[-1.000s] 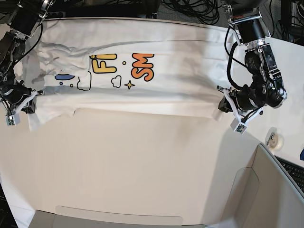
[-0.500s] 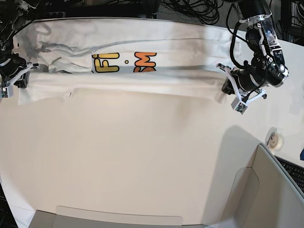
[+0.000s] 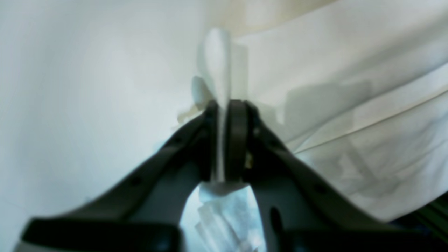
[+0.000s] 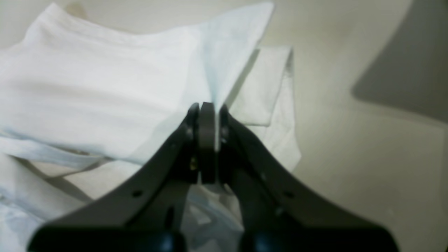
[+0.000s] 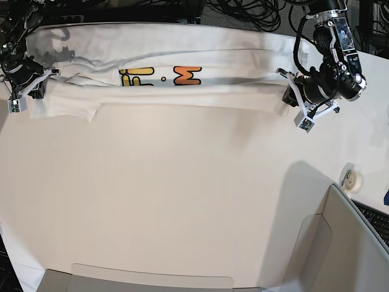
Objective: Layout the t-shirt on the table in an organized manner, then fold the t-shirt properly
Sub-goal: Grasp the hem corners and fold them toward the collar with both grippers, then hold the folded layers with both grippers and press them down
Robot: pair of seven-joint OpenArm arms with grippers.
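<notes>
The shirt (image 5: 176, 91) is lying as a long band across the far side of the table (image 5: 182, 201), its near edge being folded over toward the far one, so only the tops of the yellow and orange letters are showing. Each arm is holding one end of that folded edge.

The right gripper (image 4: 207, 122) is pinching a peak of cloth at the sleeve end, jaws pressed together with the fabric standing up between them. The left gripper (image 3: 224, 112) is at the other end with a thin ridge of cloth between its pads; a sliver of gap seems to be showing there, though the wrist picture is too soft for me to say whether it is gripping firmly or letting go.

To my eye the step in hand is laying this fold down. Doing it well means both ends coming down level, so the crease is running straight along the shirt and not slanting. The cloth between the arms should be kept lightly taut while lowering, since the middle is looking a bit rumpled near the right gripper. If one side releases first, the other ought not to be pulling, or the whole band will be dragging sideways. The loose sleeve flap by the right gripper may need tucking flat afterwards.
</notes>
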